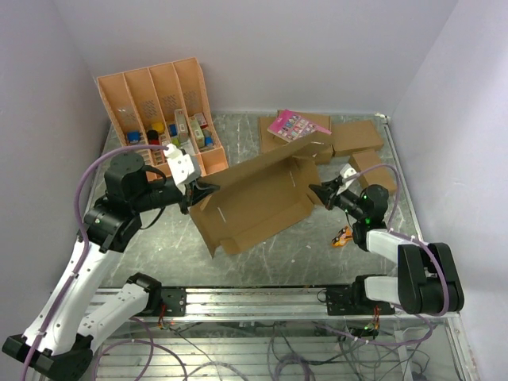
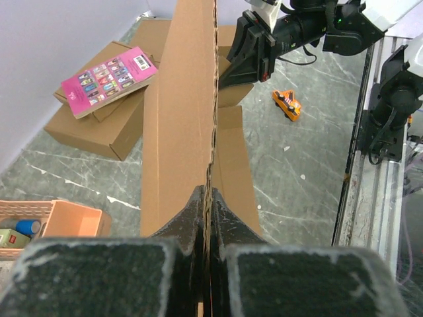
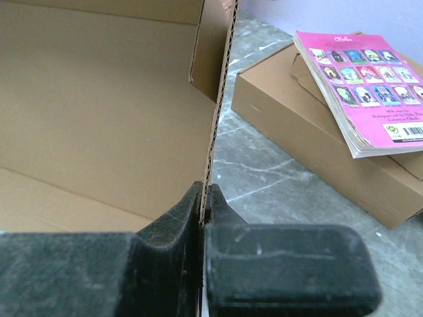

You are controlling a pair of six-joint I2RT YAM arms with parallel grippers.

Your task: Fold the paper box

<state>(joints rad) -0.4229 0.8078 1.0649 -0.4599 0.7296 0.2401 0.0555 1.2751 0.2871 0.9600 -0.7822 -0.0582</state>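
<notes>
Sitting between them, the paper box is pinched at opposite edges by the left tool and right tool.

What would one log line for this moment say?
left gripper: shut on paper box | right gripper: shut on paper box | back flap: raised

Compartment tray, pink booklet on small boxes, orange toy

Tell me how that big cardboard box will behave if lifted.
Probably light: the paper box is thin corrugated board. Likely floppy at its creases; flaps stand at different angles. The left end effector and right end effector pinch only thin edges, so it may pivot.
</notes>
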